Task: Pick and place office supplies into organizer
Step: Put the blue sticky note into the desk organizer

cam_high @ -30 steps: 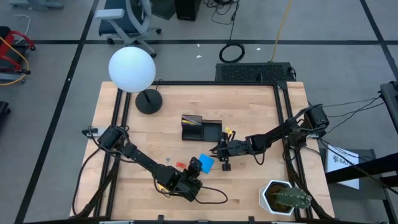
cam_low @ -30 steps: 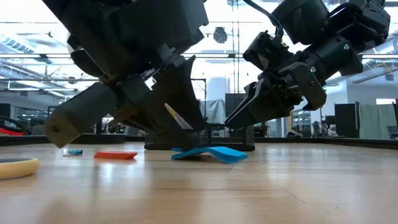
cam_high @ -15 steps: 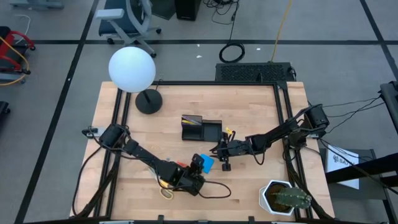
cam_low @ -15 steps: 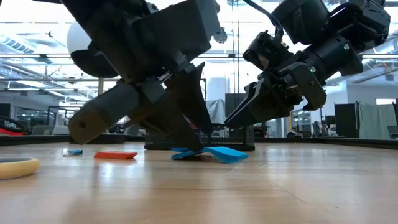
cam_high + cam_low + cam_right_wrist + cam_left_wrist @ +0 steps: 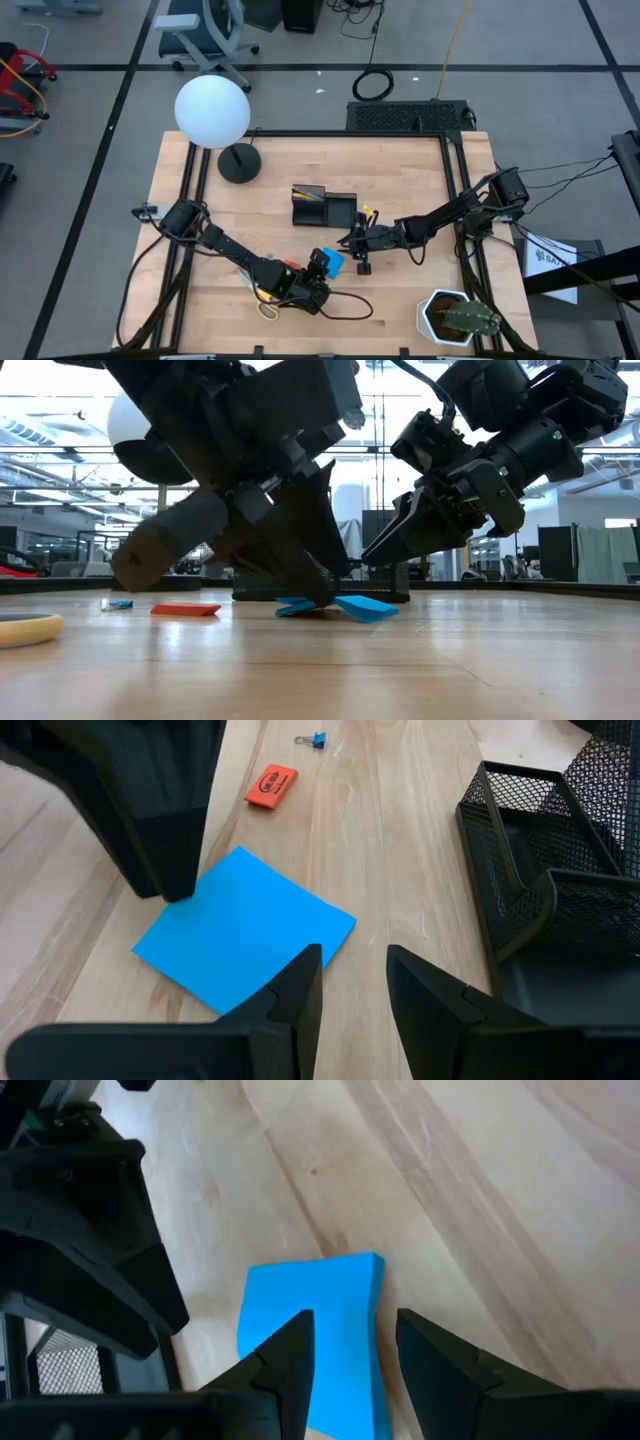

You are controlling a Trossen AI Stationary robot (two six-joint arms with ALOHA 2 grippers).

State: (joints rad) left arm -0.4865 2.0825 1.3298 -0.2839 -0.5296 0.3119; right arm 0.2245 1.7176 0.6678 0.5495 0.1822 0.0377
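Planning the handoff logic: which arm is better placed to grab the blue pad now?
Left. The left gripper is already down at the blue pad, open fingers over its edge. The right gripper, also open, hangs above the table between the pad and the organizer.

Non-task things in view:

- Lamp [image 5: 212, 111]: white globe over a round black base [image 5: 238, 163], far-left part of the wood table [image 5: 400, 170]. Globe also shows in low view.
- Cactus [image 5: 463, 321]: in a white pot, near-right corner of table.
- Office chair [image 5: 205, 30]: on grey floor beyond the table.
- Coiled black cable [image 5: 373, 84]: on floor past far edge.
- Black mesh panel [image 5: 408, 115]: along far edge.
- White sheet [image 5: 548, 257]: right of the table.
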